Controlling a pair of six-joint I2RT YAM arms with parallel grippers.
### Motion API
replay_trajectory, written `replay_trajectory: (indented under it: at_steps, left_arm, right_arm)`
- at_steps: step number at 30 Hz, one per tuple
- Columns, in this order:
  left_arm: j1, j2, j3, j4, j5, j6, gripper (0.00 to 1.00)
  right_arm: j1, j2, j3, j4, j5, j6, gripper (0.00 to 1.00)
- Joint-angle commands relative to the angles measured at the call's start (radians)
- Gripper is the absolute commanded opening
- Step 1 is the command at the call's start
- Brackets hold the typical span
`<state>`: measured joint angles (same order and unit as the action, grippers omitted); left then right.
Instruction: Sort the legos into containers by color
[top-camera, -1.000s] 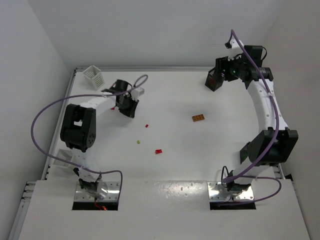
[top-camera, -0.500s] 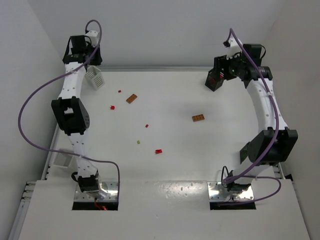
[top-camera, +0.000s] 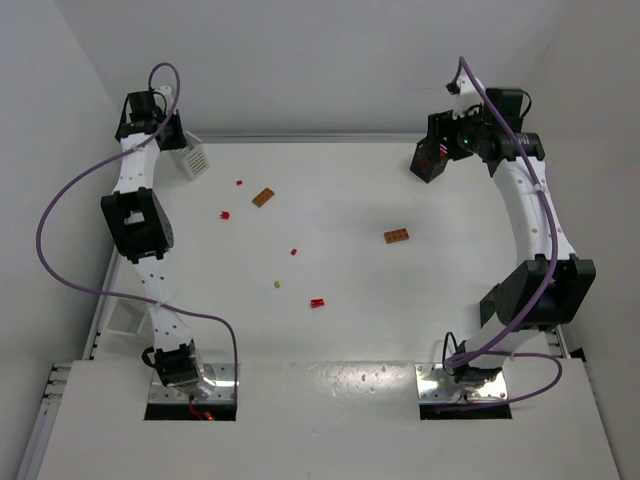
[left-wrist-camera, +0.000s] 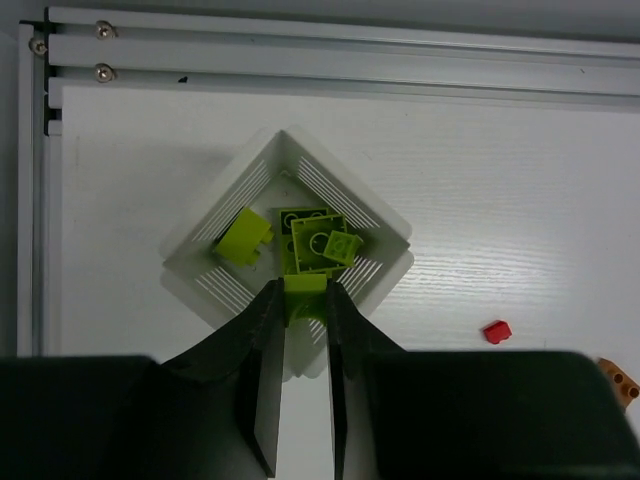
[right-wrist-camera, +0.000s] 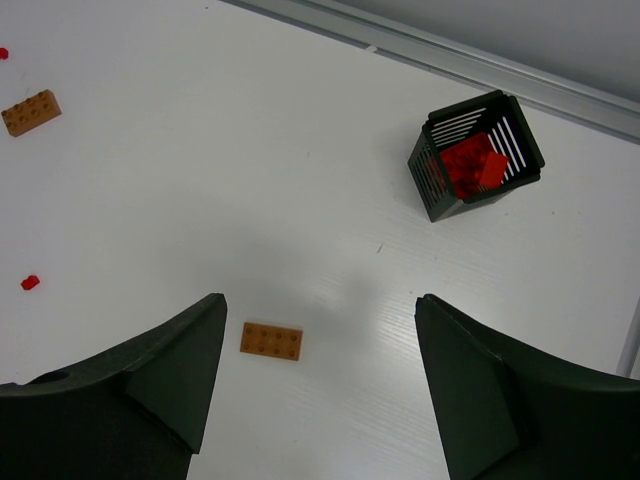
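Progress: partly done. The white basket (left-wrist-camera: 200, 240), at the far left corner of the table (top-camera: 400, 330), holds several yellow-green pieces. The black basket (right-wrist-camera: 432, 175), at the far right corner, holds red ones.

The left hand (left-wrist-camera: 303, 298) hangs over the white basket's near corner, fingers clamped on a yellow-green brick (left-wrist-camera: 305, 284) (not yet let go). The right hand (right-wrist-camera: 320, 300) is spread wide and empty, above the table near the black basket.

Left to sort, loose on the table in the top view:
- the far orange brick (top-camera: 264, 196) and the mid orange brick (top-camera: 397, 236)
- four red bits (top-camera: 317, 302)
- one yellow-green bit (top-camera: 277, 285)

No basket in view holds orange. A white shape at the left edge, behind the left arm, may be a third basket; I cannot tell. A dark shape at the near right, beside the right arm, may be a fourth.

Orientation:
- Held brick: only one face shows between the fingers, spanning the gap, so I cannot tell its long axis.
- Mid orange brick: flat, studs up, long axis running nearly left to right across the table.
- Far orange brick: on a diagonal, its far end toward the right.
- White basket: set cornerwise to the rail (left-wrist-camera: 300, 50).
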<state>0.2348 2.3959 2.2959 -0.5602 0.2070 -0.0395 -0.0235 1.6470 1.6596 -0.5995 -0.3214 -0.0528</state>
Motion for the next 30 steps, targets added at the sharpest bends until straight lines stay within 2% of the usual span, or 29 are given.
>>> replay_trajectory:
  at_steps: [1,3,6,10,11,14,16,19,21,23,24,29,30]
  left_arm:
    - [-0.003,-0.027,0.051,0.022,0.0,-0.017,0.23]
    - [-0.003,-0.018,0.051,0.022,-0.009,-0.008,0.23]
    - [-0.003,-0.009,0.051,0.022,-0.018,-0.008,0.29]
    - [-0.003,-0.009,0.051,0.022,-0.018,-0.008,0.45]
    - [-0.003,-0.009,0.051,0.022,-0.03,-0.008,0.53]
    - [-0.003,-0.009,0.051,0.031,-0.052,-0.008,0.62]
    - [0.006,-0.049,0.037,0.031,-0.023,-0.008,0.62]
    - [0.015,-0.16,-0.062,0.04,0.164,0.013,0.53]
    - [-0.014,-0.249,-0.218,0.04,0.276,0.071,0.51]
    - [-0.069,-0.408,-0.355,0.052,0.302,0.187,0.51]
    - [-0.092,-0.461,-0.497,0.052,0.327,0.228,0.51]
    - [-0.296,-0.762,-0.907,0.002,0.31,0.438,0.51]
    - [-0.386,-0.808,-1.037,0.002,0.28,0.45,0.51]
  right_arm:
    - [0.005,-0.027,0.012,0.035,0.004,-0.004,0.77]
    - [0.005,-0.027,0.012,0.035,0.004,-0.004,0.77]
    - [0.005,-0.027,0.012,0.035,0.004,-0.004,0.77]
    - [0.005,-0.027,0.012,0.035,0.004,-0.004,0.77]
    - [0.005,-0.027,0.012,0.035,0.004,-0.004,0.77]
    - [0.005,-0.027,0.012,0.035,0.004,-0.004,0.77]
    - [0.005,-0.027,0.012,0.035,0.004,-0.004,0.77]
    - [0.005,-0.027,0.012,0.035,-0.005,-0.004,0.77]
    - [0.005,-0.027,0.012,0.035,-0.005,-0.004,0.77]
    - [0.005,-0.018,0.012,0.035,-0.005,-0.004,0.77]
    - [0.005,-0.018,0.012,0.035,-0.016,-0.004,0.77]
    - [0.005,-0.009,0.022,0.044,-0.044,-0.004,0.77]
    - [0.005,0.002,0.022,0.044,-0.044,-0.004,0.77]
